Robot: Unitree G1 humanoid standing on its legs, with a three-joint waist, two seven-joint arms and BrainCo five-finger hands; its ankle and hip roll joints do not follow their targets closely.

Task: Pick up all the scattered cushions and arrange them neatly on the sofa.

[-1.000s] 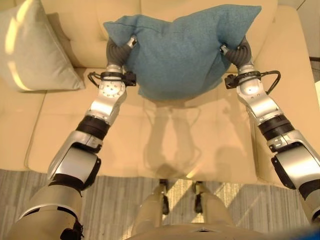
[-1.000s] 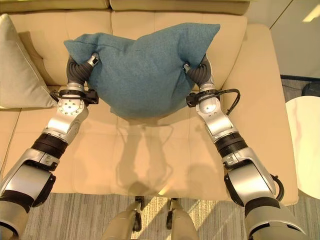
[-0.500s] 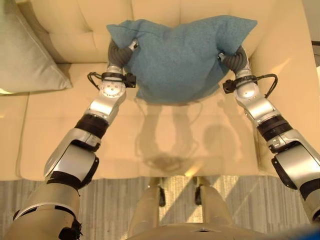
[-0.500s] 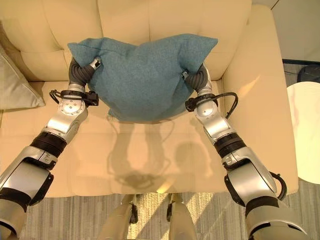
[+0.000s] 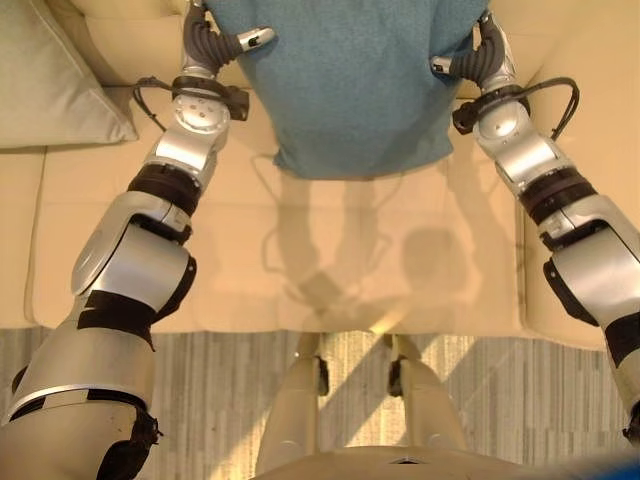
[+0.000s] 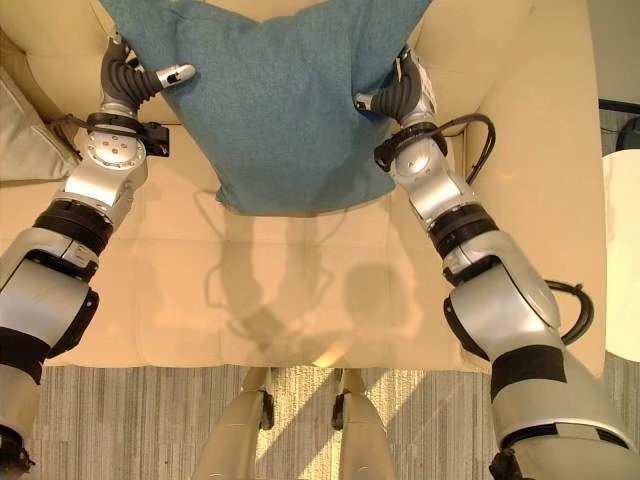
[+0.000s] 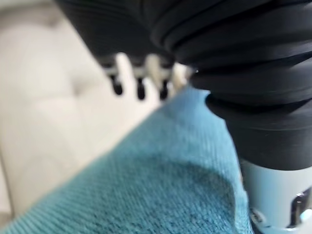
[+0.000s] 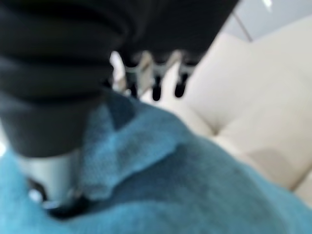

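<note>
I am letting go of the teal cushion [image 6: 275, 100] between my two hands, set against the backrest of the cream sofa [image 6: 290, 280], its lower edge resting on the seat. My left hand [image 5: 215, 40] is at the cushion's left side: the thumb lies across the front face and the fingers [image 7: 139, 80] reach behind the fabric, but the hand is opening to release the edge. My right hand [image 6: 395, 92] is releasing the right side in the same manner, thumb in front, fingers [image 8: 156, 80] past the cloth toward the backrest. Both hands are therefore opening at the cushion's side edges.

The two-sided grip served a purpose: a soft cushion sags if held at one point, whereas support at both flanks keeps it broad and upright, face forward, which is the attitude it should have when leaning on the backrest. I judge the step in hand to be placement, with the cushion near its resting position.

A beige cushion [image 5: 45, 90] already leans at the sofa's left end, well apart from the teal one, so the teal cushion fills the section beside it.

The next move, as I judge it, is to finish letting go and draw both hands clear, leaving the cushion against the backrest.
</note>
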